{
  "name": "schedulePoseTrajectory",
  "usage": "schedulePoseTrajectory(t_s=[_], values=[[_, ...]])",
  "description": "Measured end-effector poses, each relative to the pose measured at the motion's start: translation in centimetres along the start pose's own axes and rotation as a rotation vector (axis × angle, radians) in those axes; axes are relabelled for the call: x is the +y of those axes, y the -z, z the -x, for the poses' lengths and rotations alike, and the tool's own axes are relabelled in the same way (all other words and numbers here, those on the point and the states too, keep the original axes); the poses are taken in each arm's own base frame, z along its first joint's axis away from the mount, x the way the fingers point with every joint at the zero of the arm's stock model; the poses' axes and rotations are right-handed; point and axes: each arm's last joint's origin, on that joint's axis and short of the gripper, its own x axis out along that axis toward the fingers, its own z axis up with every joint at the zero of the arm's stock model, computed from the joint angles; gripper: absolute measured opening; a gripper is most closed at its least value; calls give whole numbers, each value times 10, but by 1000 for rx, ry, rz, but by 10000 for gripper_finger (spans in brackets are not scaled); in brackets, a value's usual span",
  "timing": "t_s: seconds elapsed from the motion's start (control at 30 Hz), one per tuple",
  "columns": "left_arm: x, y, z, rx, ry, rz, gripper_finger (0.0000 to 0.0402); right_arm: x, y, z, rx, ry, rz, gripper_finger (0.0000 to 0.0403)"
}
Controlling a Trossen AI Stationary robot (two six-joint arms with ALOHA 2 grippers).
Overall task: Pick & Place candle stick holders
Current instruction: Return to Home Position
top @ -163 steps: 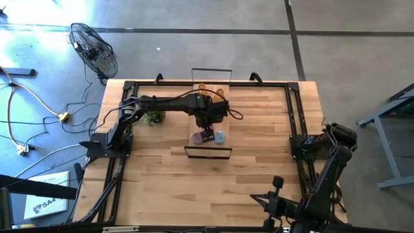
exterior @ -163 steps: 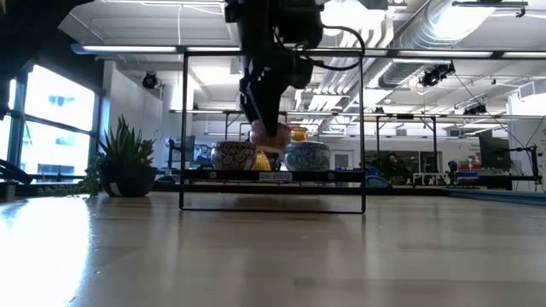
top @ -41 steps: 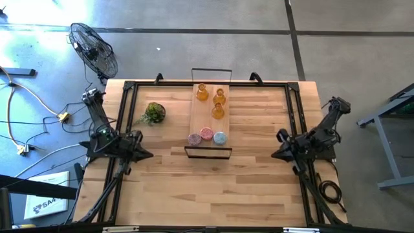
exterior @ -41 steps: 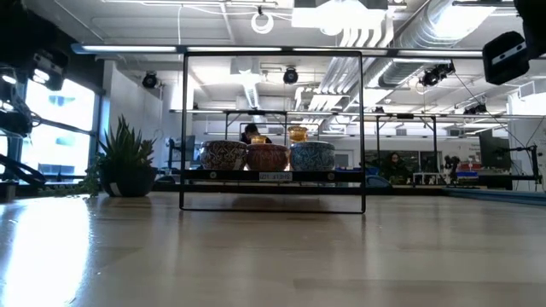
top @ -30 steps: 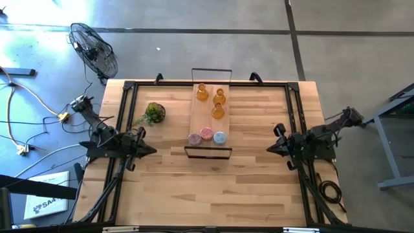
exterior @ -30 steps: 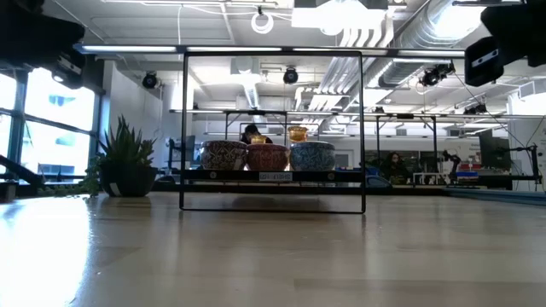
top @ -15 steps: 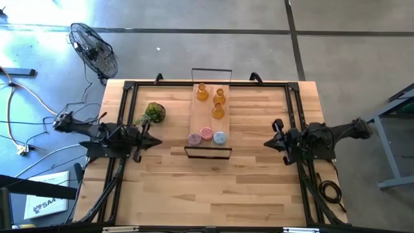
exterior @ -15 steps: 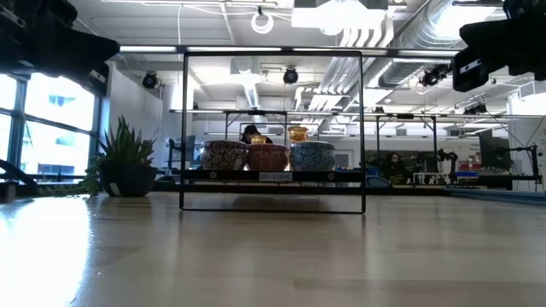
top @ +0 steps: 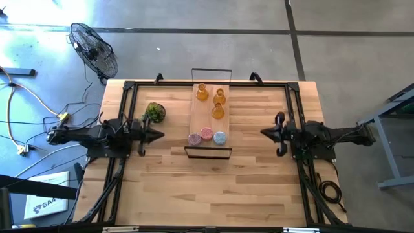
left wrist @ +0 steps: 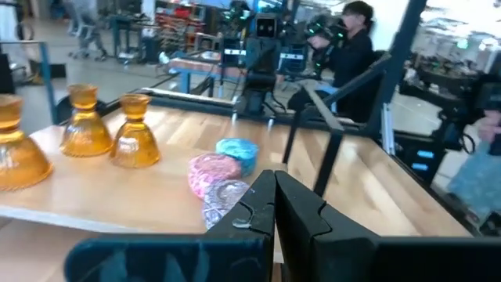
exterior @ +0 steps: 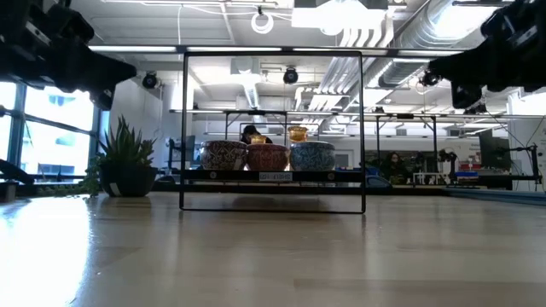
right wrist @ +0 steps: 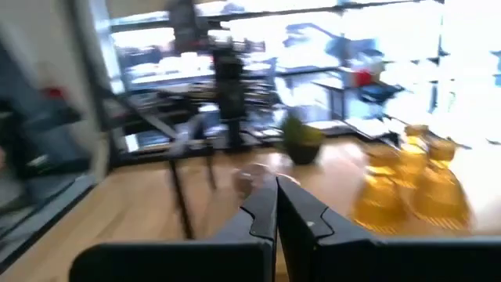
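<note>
Your left gripper (top: 155,134), fingers pressed together on nothing, lies level at the table's (top: 213,188) left side, its tip near the potted plant (top: 154,112). Your right gripper (top: 266,133), likewise closed and empty, mirrors it at the right side, and both are well apart from the shelf (top: 199,120) between them. All six candle stick holders (top: 217,110) stand on that shelf: three amber holders (top: 202,92) toward the far end, two pink holders (top: 206,133) and one blue holder (top: 220,137) in a tight row at the near end. The job looks done, so the danger now is a careless swing. The left arm could clip the plant, and any knock to the table could jostle the near row, which is packed side by side close to the board's edge. The high view gives you the full count and spacing. The low view hides most of the amber glass behind the front trio, while the left wrist view shows a person (left wrist: 352,47) in the room beyond the table.
</note>
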Motion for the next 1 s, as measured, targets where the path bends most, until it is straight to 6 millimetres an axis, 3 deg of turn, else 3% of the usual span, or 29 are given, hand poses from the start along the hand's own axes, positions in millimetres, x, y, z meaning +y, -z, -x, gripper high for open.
schedulePoseTrajectory(t_s=[0.2, 1.0], values=[[5, 0, -1, 4, -41, 48, 1, -3, 4, 0, 25, 99, -148, 1], [4, 0, -1, 5, -31, 40, 1, -3, 3, 0, 21, 101, -141, 1]])
